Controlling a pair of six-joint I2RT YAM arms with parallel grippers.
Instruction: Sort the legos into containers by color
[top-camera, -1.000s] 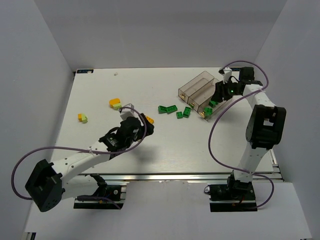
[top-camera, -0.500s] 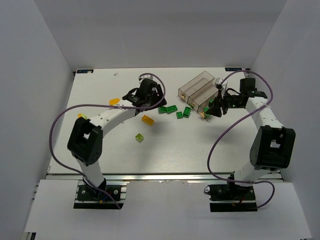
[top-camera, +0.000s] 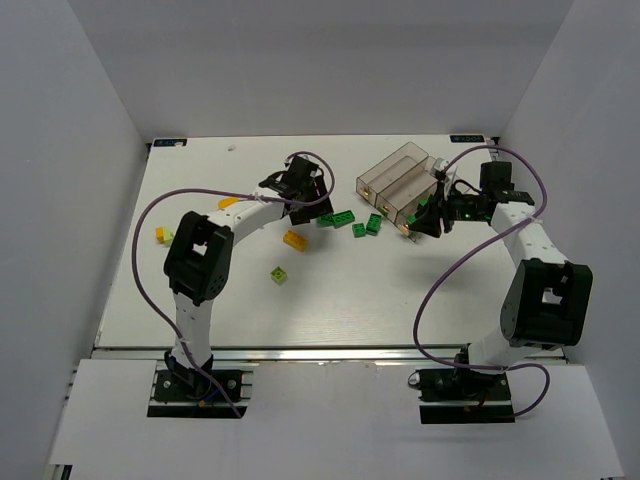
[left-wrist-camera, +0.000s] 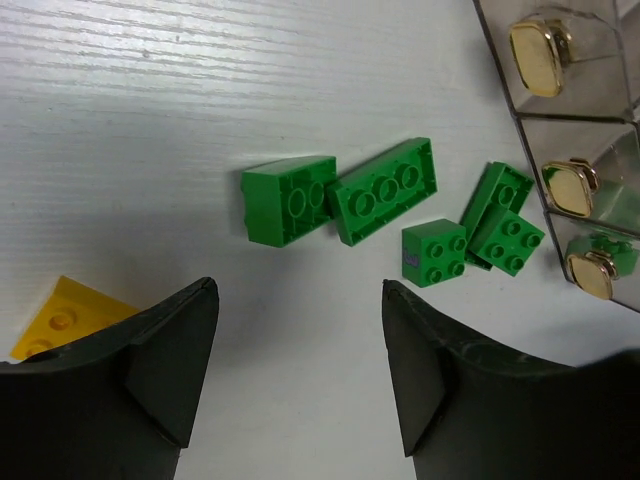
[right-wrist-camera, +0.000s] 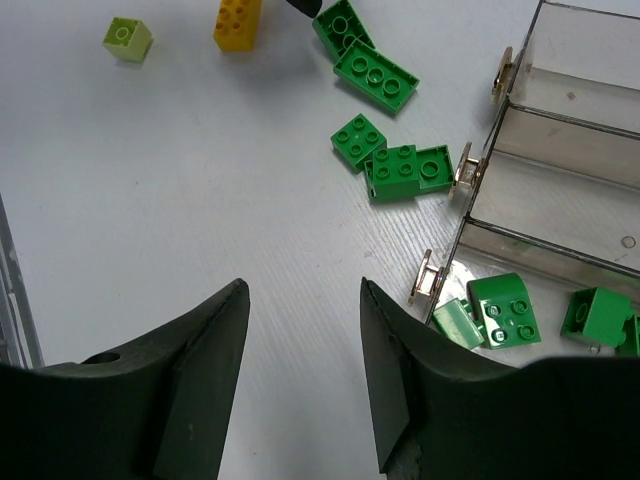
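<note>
The left tool (left-wrist-camera: 290, 375) hangs released, its two black fingers spread with nothing between them. It is over the white counter (top-camera: 380, 300), just short of a cluster of dark green studded bricks (left-wrist-camera: 385, 190). A second ago the left arm lay low across the near left of the counter, with its tool beside the orange-yellow brick (top-camera: 294, 239). The arm has since swung forward, and the tool now sits at the far middle, just left of the green cluster. A small pale lime brick (top-camera: 279, 274), not visible a second ago, lies in the open near the orange-yellow brick.

The right tool (right-wrist-camera: 300, 370) is also spread wide and empty. It hovers by the near end of the three joined bins of clear smoky plastic (top-camera: 400, 178). A second ago it was over that end of the bins and it has drawn back a little towards the near side.

The bin closest to the right tool holds several binned green bricks (right-wrist-camera: 505, 308). The green cluster on the counter lies where it did before. At the far left, a second orange-yellow piece (top-camera: 228, 202) is now partly hidden behind the left arm. The small yellow-and-lime pair (top-camera: 162, 235) has not moved.
</note>
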